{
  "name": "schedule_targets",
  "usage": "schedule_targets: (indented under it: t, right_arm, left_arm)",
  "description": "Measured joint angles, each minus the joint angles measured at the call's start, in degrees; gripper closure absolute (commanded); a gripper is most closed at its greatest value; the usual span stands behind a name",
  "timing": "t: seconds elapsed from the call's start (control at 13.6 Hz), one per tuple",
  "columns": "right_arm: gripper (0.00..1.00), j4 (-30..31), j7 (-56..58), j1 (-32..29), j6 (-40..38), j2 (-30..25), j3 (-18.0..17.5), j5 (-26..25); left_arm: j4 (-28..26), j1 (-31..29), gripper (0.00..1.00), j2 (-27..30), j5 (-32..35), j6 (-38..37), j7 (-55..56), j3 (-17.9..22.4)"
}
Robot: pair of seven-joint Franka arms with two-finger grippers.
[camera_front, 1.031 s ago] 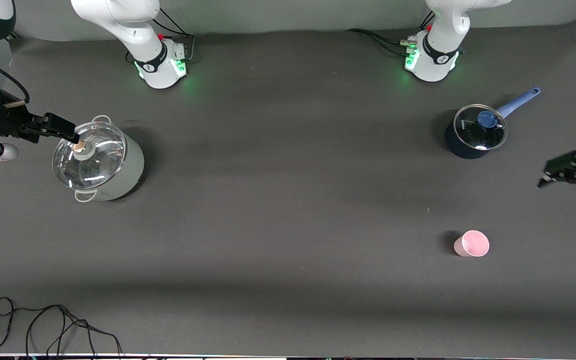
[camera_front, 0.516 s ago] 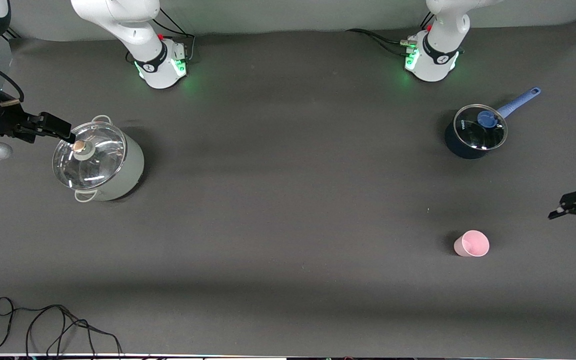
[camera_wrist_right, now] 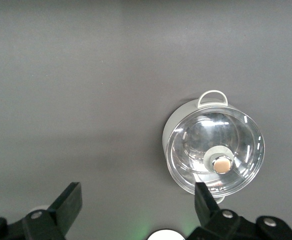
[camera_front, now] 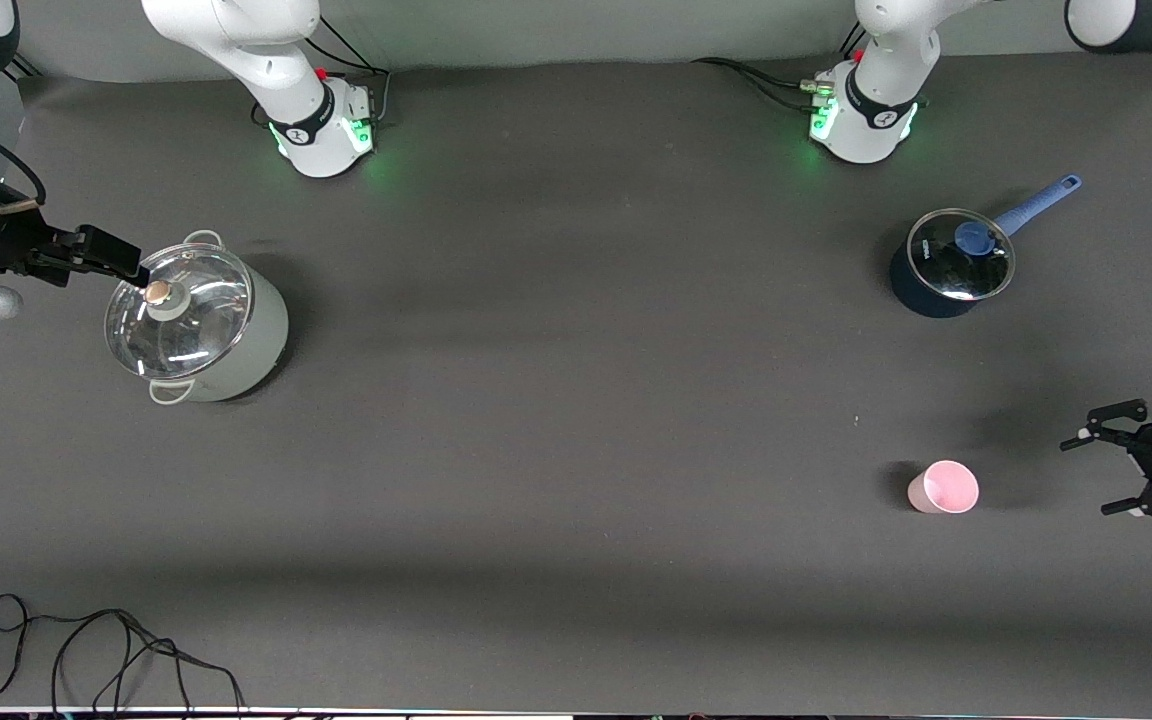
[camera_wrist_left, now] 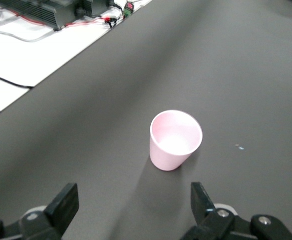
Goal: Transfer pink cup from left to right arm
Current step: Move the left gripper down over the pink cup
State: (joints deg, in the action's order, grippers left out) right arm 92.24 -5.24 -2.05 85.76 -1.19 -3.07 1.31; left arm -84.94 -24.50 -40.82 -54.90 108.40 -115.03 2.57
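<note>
Left gripper (camera_front: 1124, 460), spread wide, sits at three o'clock of the upright pink cup (camera_front: 944, 487); an off-centre approach could topple it. Right gripper (camera_front: 106, 255), also wide, waits over the tabletop (camera_front: 576, 400).

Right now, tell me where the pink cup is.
The pink cup stands upright on the table toward the left arm's end, nearer the front camera than the blue saucepan, beside the open left gripper.

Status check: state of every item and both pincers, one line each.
Small pastel-pink tapered cup: upright on the table, mouth up, ungrasped.
Pale green pot with glass lid: lid on.
Dark blue saucepan with glass lid and blue handle: lid on.
Left pincer: open, beside the cup, not touching.
Right pincer: open, high above the table near the green pot, waiting.
</note>
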Motion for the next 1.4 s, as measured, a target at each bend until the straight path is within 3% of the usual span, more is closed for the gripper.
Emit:
schedule_targets:
  t: [0.22, 0.59, 1.4]
  right_arm:
    - [0.00, 0.00, 0.03, 0.01, 0.00, 0.01, 0.02, 0.00]
    - [0.00, 0.00, 0.04, 0.01, -0.02, 0.01, 0.02, 0.02]
    - [0.00, 0.00, 0.04, 0.05, -0.07, 0.01, 0.02, 0.04]
  left_arm:
    - [-3.75, -2.25, 0.00, -4.76, -12.02, -0.45, -15.46, -0.04]
    - [-8.07, -2.63, 0.00, -8.66, -21.90, -2.12, -26.87, -0.69]
    - [-10.82, -2.11, 0.00, -12.97, -31.19, -1.84, -33.45, -5.43]
